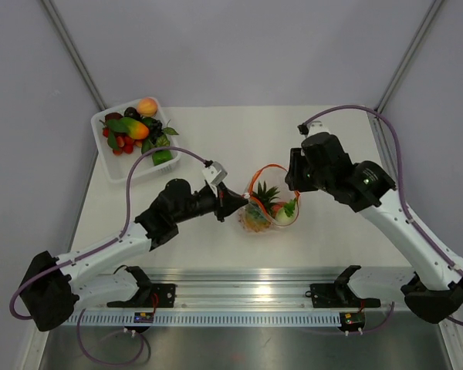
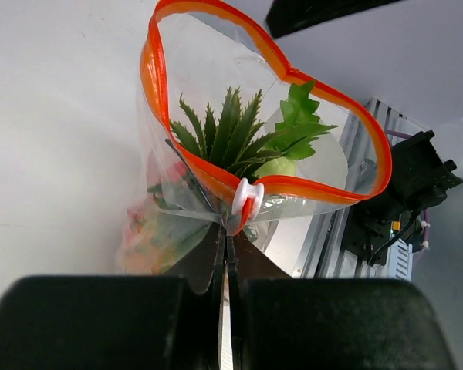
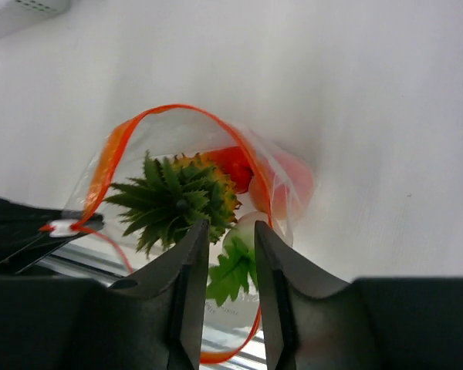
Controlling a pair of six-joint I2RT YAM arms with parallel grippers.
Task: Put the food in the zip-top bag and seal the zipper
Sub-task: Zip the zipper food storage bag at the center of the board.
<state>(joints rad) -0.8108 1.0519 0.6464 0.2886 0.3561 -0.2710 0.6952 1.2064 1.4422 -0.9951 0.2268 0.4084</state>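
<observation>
Your left claw [image 2: 225,254] is pinched tight on the bag [image 2: 208,85] rim, right by the white slider [image 2: 247,199]. Right claw [image 3: 230,231] is barely apart, with the zipper [image 3: 108,158] strip still beyond its fingers. The bag sits between both claws, mouth gaping, pineapple [image 3: 177,199] inside.

white table [image 1: 239,131] | grey walls [image 1: 239,46] | metal rail [image 1: 247,297] along near edge

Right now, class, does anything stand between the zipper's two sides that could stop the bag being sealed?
Yes. The pineapple's leaves and a lighter green leaf reach up into the open mouth, between the two sides of the zipper. The left gripper pinches the bag beside the white slider.
</observation>
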